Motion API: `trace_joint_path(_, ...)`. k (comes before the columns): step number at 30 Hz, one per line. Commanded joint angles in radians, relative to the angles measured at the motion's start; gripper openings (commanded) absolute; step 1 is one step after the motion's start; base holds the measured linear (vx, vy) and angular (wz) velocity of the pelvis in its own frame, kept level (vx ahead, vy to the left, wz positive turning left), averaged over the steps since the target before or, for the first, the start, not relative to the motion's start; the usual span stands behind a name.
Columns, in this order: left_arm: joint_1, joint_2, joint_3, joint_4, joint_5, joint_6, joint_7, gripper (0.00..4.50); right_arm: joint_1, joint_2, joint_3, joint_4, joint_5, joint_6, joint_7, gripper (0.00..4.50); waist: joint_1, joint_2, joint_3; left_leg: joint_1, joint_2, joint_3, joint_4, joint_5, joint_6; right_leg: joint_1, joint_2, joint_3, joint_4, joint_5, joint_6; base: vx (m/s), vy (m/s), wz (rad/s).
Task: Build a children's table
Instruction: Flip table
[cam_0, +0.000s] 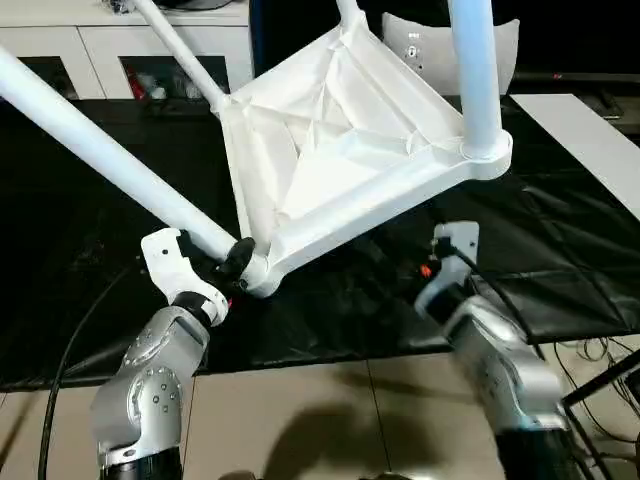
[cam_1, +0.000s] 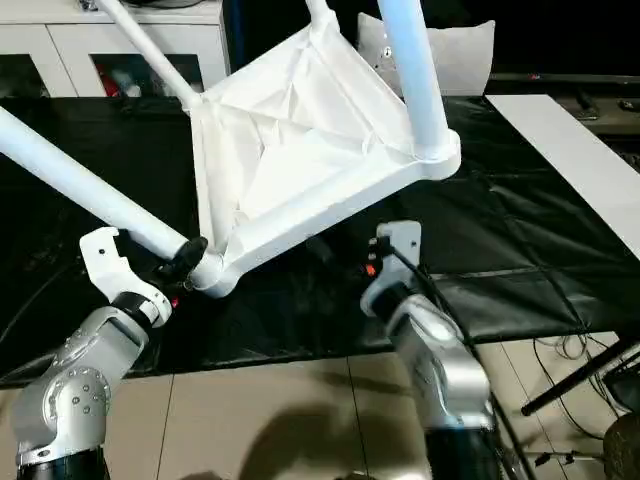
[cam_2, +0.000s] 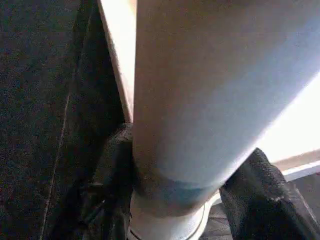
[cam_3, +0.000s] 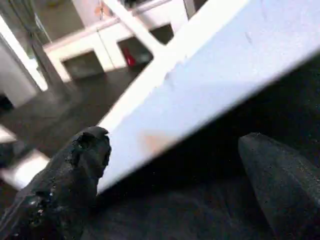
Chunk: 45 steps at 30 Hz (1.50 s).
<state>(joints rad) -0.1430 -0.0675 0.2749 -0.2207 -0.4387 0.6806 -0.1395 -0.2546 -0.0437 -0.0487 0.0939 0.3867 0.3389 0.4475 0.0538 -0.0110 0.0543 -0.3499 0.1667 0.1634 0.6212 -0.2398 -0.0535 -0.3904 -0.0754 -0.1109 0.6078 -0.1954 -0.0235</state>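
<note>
Our left gripper (cam_0: 232, 262) clamps the base of one leg (cam_0: 95, 150) just where it enters its corner socket (cam_0: 256, 272), steadying the tilted table top (cam_0: 330, 150). Our right gripper (cam_1: 385, 262) hangs wide and empty under the top's near rim, ready to support it. Beyond, three more legs stand seated.

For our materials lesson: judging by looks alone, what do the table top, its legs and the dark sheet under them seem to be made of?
Table top: apparently moulded white plastic, smooth and matt, with raised ribs underneath.
Legs: white tubes, probably plastic, with a soft sheen along their length.
Dark sheet: seemingly thin black plastic film or cloth, with wrinkles and glossy fold lines.
</note>
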Motion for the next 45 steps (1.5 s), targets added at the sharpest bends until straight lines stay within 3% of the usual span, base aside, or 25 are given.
trace_joint_path(1,0.01,-0.026,-0.027,0.057,-0.064,0.065,-0.01,2.03,-0.058,0.037,-0.065,0.079,0.046,-0.03,0.008,4.5,-0.003,-0.019,-0.048,-0.009,0.068,-0.021,-0.089,-0.095,0.056,0.042,-0.088,0.075,-0.09,-0.316,-0.115,0.0,0.0,0.0)
trace_joint_path(6,0.006,-0.021,-0.036,0.061,-0.057,0.064,-0.014,2.03,-0.096,0.058,-0.09,0.138,0.086,-0.042,0.037,4.5,0.001,-0.015,-0.051,-0.008,0.069,-0.018,-0.088,-0.065,0.06,0.043,-0.088,0.076,-0.081,-0.255,-0.138,0.0,0.0,0.0)
trace_joint_path(10,-0.002,-0.016,-0.051,0.07,-0.047,0.062,-0.024,2.03,-0.169,0.086,-0.128,0.258,0.127,-0.094,0.05,4.5,0.001,-0.013,-0.051,-0.009,0.068,-0.017,-0.088,-0.078,0.057,0.044,-0.091,0.077,-0.083,-0.272,-0.151,0.0,0.0,0.0)
trace_joint_path(14,-0.007,-0.004,-0.084,0.08,-0.029,0.064,-0.043,2.03,-0.307,0.143,-0.225,0.446,0.198,-0.162,0.043,4.5,0.001,-0.011,-0.052,-0.007,0.068,-0.015,-0.088,-0.077,0.055,0.042,-0.09,0.077,-0.079,-0.258,-0.169,0.0,0.0,0.0)
trace_joint_path(17,-0.006,0.003,-0.099,0.081,-0.019,0.062,-0.05,2.03,-0.353,0.159,-0.248,0.497,0.228,-0.175,0.063,4.5,0.007,-0.009,-0.056,-0.007,0.071,-0.015,-0.085,-0.043,0.068,0.044,-0.09,0.077,-0.072,-0.209,-0.178,0.0,0.0,0.0)
trace_joint_path(18,-0.005,0.009,-0.109,0.08,-0.012,0.059,-0.054,2.03,-0.384,0.165,-0.261,0.532,0.244,-0.18,0.066,4.5,0.006,-0.015,-0.058,-0.007,0.072,-0.014,-0.085,-0.029,0.074,0.045,-0.09,0.076,-0.066,-0.185,-0.187,0.0,0.0,0.0)
trace_joint_path(19,-0.005,0.009,-0.109,0.08,-0.012,0.059,-0.054,2.03,-0.384,0.165,-0.261,0.532,0.244,-0.18,0.066,4.21,0.007,-0.013,-0.059,-0.007,0.071,-0.014,-0.084,-0.024,0.076,0.045,-0.09,0.076,-0.065,-0.178,-0.19,0.0,0.0,0.0)
trace_joint_path(22,-0.003,0.02,-0.127,0.08,-0.001,0.055,-0.061,2.03,-0.432,0.168,-0.27,0.598,0.245,-0.199,0.089,4.02,0.008,-0.013,-0.059,-0.008,0.069,-0.011,-0.081,0.0,0.092,0.045,-0.089,0.076,-0.061,-0.145,-0.203,0.0,0.0,0.0)
trace_joint_path(23,-0.001,0.028,-0.143,0.079,0.01,0.051,-0.067,2.03,-0.461,0.173,-0.284,0.639,0.251,-0.209,0.093,3.89,0.008,-0.025,-0.06,-0.009,0.07,-0.01,-0.081,0.006,0.098,0.047,-0.091,0.076,-0.06,-0.146,-0.204,0.0,0.0,0.0)
trace_joint_path(25,0.0,0.035,-0.154,0.079,0.015,0.049,-0.073,2.03,-0.481,0.175,-0.295,0.671,0.25,-0.22,0.096,3.71,0.01,-0.018,-0.058,-0.007,0.068,-0.008,-0.08,-0.017,0.093,0.043,-0.092,0.075,-0.066,-0.197,-0.2,0.0,0.0,0.0)
trace_joint_path(27,0.001,0.044,-0.166,0.078,0.021,0.047,-0.078,2.03,-0.497,0.175,-0.302,0.696,0.244,-0.232,0.096,3.66,0.008,-0.024,-0.06,-0.007,0.07,-0.008,-0.079,0.004,0.091,0.043,-0.091,0.076,-0.061,-0.168,-0.203,0.0,0.0,0.0)
trace_joint_path(31,0.008,0.05,-0.181,0.073,0.024,0.043,-0.082,2.03,-0.528,0.175,-0.331,0.749,0.264,-0.251,0.083,3.32,0.009,-0.023,-0.063,-0.006,0.07,-0.007,-0.075,0.053,0.116,0.043,-0.09,0.077,-0.048,-0.091,-0.23,0.0,0.0,0.0)
trace_joint_path(38,0.014,0.067,-0.198,0.069,0.026,0.043,-0.097,2.03,-0.57,0.172,-0.356,0.815,0.264,-0.273,0.11,2.63,0.009,-0.024,-0.061,-0.004,0.07,-0.005,-0.074,0.04,0.118,0.042,-0.089,0.076,-0.048,-0.104,-0.244,0.0,0.0,0.0)
trace_joint_path(45,0.013,0.077,-0.211,0.067,0.034,0.042,-0.103,2.03,-0.594,0.168,-0.372,0.843,0.269,-0.288,0.126,2.22,0.009,-0.025,-0.063,-0.004,0.07,-0.005,-0.071,0.061,0.135,0.044,-0.09,0.076,-0.042,-0.068,-0.261,0.0,0.0,0.0)
